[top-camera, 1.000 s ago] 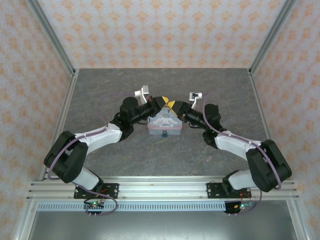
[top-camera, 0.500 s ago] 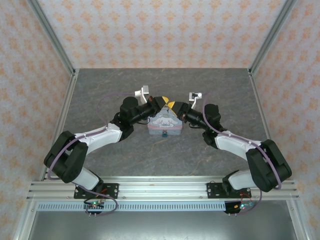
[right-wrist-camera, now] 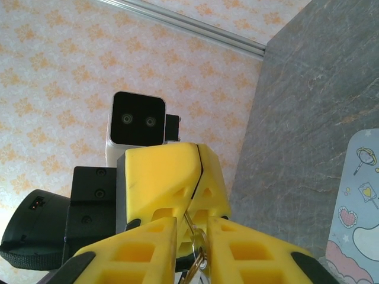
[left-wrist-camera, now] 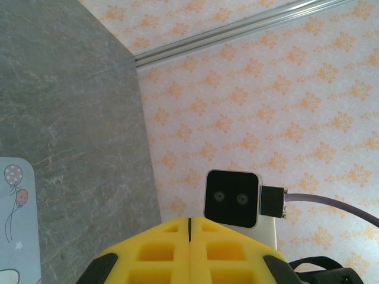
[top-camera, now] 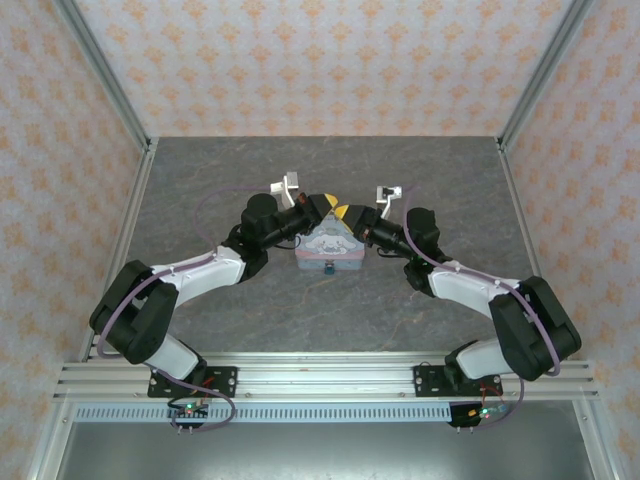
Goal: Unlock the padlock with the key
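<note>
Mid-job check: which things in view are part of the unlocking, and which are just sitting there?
In the job: padlock at the cartoon tin's near edge; key between the right pincer's fingers; left pincer, shut, close by.
Lying about: the cartoon tin itself; grey table.

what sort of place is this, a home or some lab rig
Most likely a lab robot cell, not a home: aluminium frame posts hold wallpaper-printed panels around a grey tabletop, and the left arm and right arm are bolted to a slotted rail at its near edge.
</note>
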You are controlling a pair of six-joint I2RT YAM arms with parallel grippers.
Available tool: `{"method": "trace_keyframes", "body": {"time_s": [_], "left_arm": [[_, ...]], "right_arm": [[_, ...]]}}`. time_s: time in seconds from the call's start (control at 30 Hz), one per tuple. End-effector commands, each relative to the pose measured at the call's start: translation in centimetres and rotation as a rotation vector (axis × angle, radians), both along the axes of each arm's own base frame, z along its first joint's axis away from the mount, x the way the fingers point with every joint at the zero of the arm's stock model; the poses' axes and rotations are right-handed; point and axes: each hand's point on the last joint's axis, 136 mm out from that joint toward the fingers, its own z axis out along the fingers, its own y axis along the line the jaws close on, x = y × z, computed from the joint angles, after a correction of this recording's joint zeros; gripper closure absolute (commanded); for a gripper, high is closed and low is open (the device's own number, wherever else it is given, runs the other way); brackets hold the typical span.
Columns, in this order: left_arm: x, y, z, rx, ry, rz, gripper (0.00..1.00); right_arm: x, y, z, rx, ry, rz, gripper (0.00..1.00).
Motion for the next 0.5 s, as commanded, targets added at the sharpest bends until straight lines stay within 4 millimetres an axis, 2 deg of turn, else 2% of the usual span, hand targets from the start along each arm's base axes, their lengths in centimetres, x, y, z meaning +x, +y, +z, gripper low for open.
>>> {"method": "trace_keyframes", "body": {"time_s": [0.0,0.17,0.47], "left_arm": [[0.23,-0.33,1.42,-0.015,-0.025,-0.011,1.00],[0.15,-0.35,1.50,-0.012,-0.025,-0.014,1.00],[0.04,-0.37,1.48,-0.012,-0.025,-0.017,1.00]], "right_arm": [[-0.19,0.18,0.11,-0.011,-0.038,0.015,0.81],[-0.11,-0.15,-0.64,-0.041,-0.031,0.002,0.73],[0.41,-0.28,-0.70,-0.061,-0.031,-0.016,0.73]]}}
